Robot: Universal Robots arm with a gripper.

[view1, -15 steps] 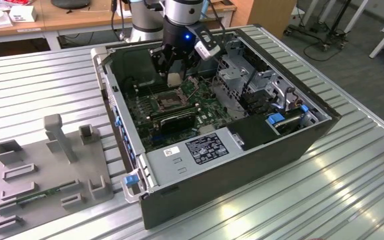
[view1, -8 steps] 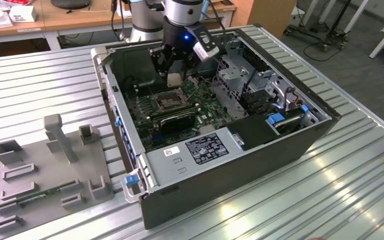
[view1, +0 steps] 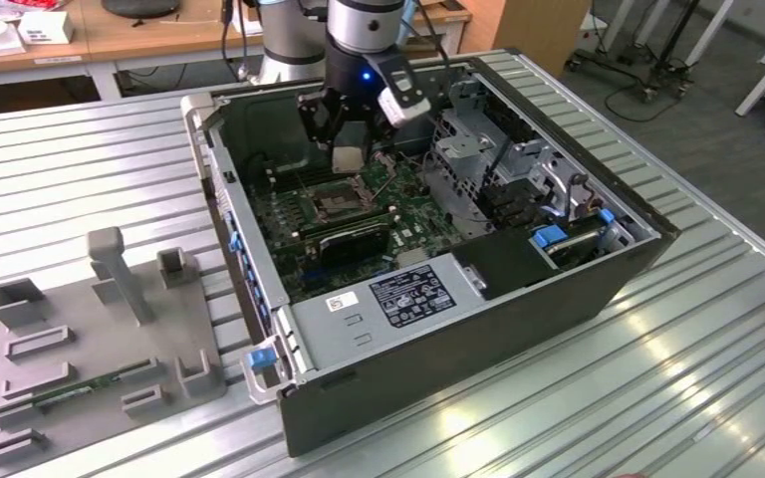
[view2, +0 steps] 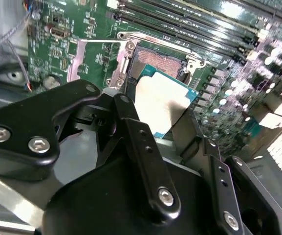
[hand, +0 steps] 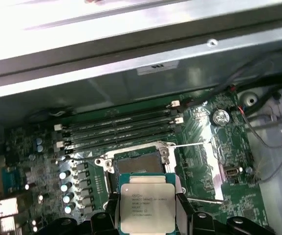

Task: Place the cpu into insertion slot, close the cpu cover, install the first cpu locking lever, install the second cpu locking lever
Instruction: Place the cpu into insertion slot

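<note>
While hand (hand: 148, 218) clamps cpu (hand: 147, 200), metal top up, near insertion slot (hand: 137, 165).

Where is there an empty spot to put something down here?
The bare table beyond the grey holder tray is free, and so is the strip on the exterior view's right of the computer case. Inside the case it is crowded: the gripper holds the cpu just above the insertion slot.
</note>
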